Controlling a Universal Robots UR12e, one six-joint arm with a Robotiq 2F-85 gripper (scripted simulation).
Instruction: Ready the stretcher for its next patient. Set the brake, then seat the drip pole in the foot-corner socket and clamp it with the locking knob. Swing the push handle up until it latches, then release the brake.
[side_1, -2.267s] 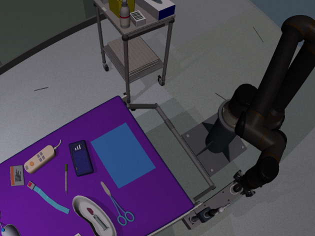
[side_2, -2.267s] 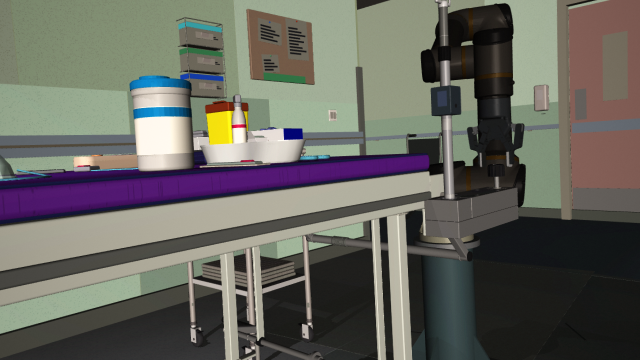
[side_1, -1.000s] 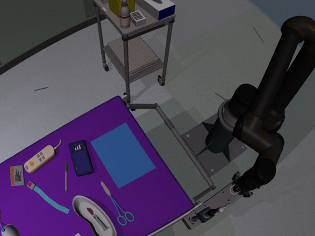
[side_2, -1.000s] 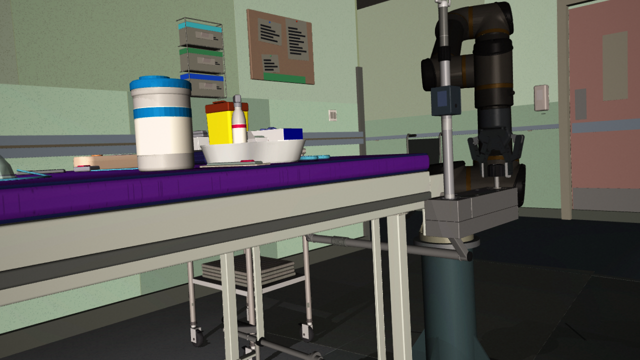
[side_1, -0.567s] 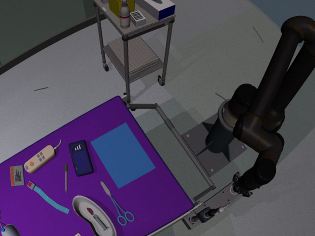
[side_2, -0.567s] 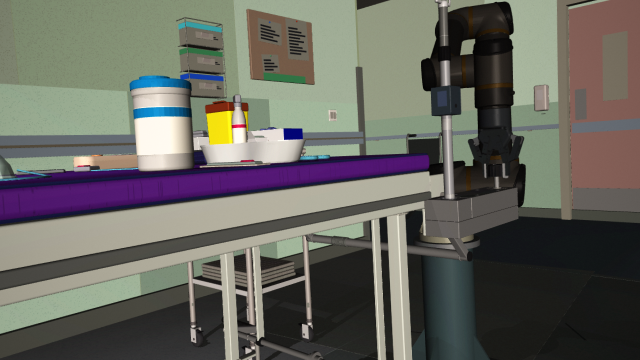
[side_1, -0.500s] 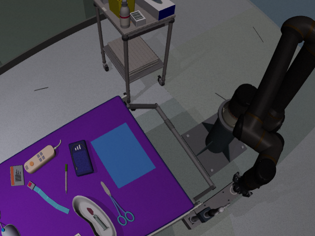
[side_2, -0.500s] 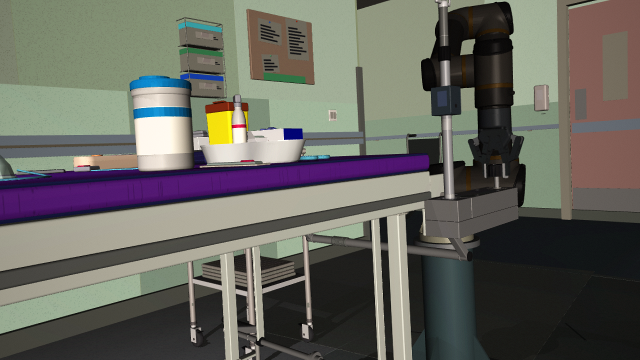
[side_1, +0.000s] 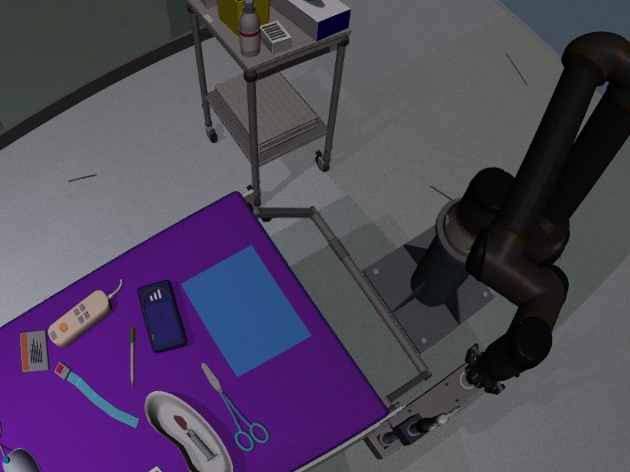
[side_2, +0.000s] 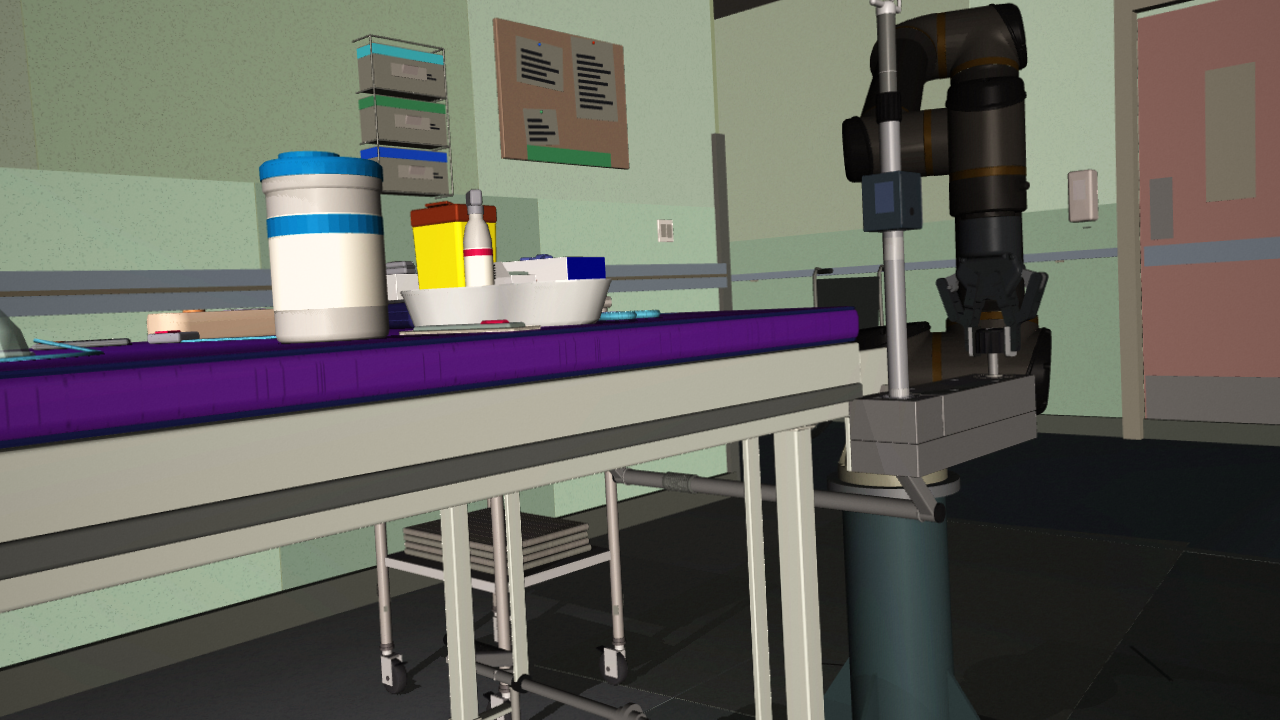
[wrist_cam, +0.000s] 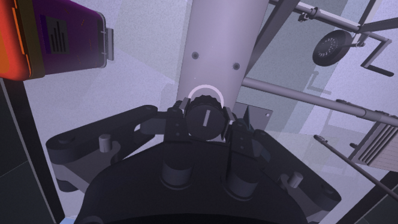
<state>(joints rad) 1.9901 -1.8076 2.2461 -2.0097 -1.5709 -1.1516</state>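
The drip pole (side_2: 891, 215) stands upright in the socket at the inner end of the grey foot-corner bracket (side_2: 940, 421), and the black locking knob (wrist_cam: 205, 117) sits on a short stem at the bracket's outer end. The knob is gripped between the fingers of my gripper (wrist_cam: 204, 119), which points straight down over it (side_2: 990, 333). The knob's white mark runs nearly upright in the wrist camera. The push handle (side_1: 371, 295) hangs low beyond the stretcher's foot end, below the purple mattress (side_1: 178, 330). The brake is in sight beside the black wheel, at the upper right of the wrist camera.
A wheeled steel trolley (side_1: 269, 86) stands past the stretcher's far corner. The mattress carries a kidney dish (side_1: 188, 432), scissors (side_1: 239, 412), a remote (side_1: 79, 318) and a wipes tub (side_2: 322, 246). My pedestal (side_1: 442, 269) stands just behind the handle.
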